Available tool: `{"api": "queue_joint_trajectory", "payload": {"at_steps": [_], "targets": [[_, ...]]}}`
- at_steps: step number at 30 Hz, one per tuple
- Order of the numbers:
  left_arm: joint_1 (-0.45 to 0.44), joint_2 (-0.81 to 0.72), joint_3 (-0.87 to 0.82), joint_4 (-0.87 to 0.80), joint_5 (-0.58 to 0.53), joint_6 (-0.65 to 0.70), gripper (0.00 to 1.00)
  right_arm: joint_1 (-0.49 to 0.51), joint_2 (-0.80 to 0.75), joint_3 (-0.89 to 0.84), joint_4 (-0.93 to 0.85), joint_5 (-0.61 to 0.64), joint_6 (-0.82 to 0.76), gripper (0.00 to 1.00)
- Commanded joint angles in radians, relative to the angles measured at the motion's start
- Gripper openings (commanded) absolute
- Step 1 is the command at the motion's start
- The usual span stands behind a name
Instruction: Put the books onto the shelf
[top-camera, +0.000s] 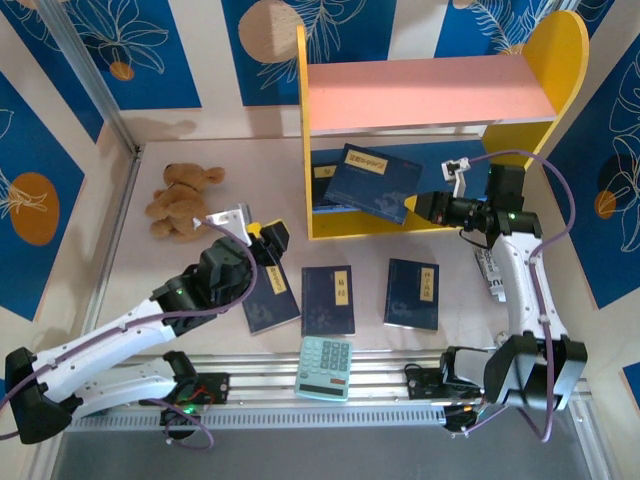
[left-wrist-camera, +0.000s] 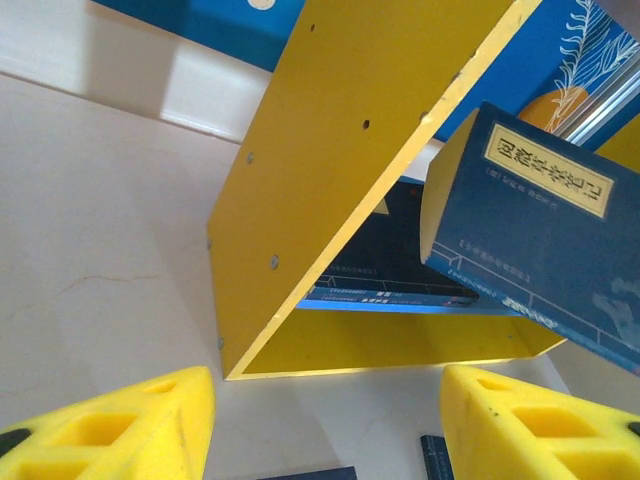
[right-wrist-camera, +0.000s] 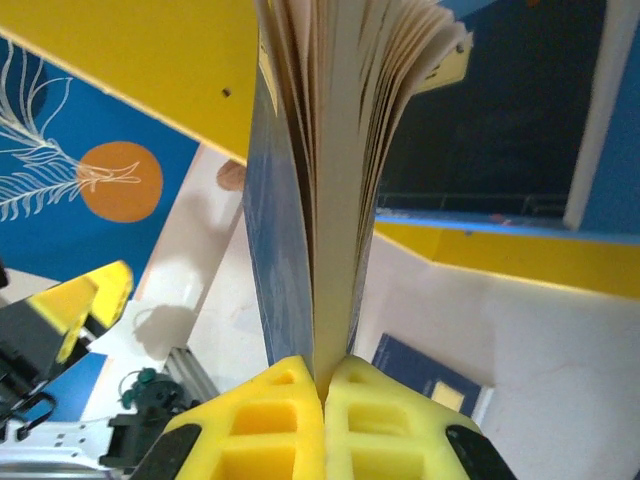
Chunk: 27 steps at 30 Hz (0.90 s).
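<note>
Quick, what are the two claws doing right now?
Left claw: open, holding nothing.
Right claw: closed on a blue book.

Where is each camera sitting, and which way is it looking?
Top external: sits above and behind the arms, looks down on the table and shelf; shows both arms, left gripper and right gripper.
Left wrist: sits on the left arm, faces the shelf's yellow side; shows its open yellow fingers.
Right wrist: sits on the right arm, looks along the held book toward the shelf; shows its fingers shut on it.
Shared: all three see the held book and shelf.
</note>
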Motion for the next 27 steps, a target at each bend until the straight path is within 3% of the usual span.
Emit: {"api": "queue_joint_trajectory", "payload": {"at_steps": [1,12,27], "targets": [[0.012,-0.043,0.023,-0.034,-0.012,-0.007,0.61,-0.010,0.053,0.071,-0.013,-0.018,-0.084,0.00],[0.016,-0.068,0.042,-0.095,-0.028,-0.004,0.61,-0.012,0.292,0.263,-0.098,-0.096,-0.233,0.00],[0.017,-0.033,0.062,-0.093,-0.010,0.001,0.61,0.038,0.449,0.362,-0.153,-0.129,-0.328,0.00]]}}
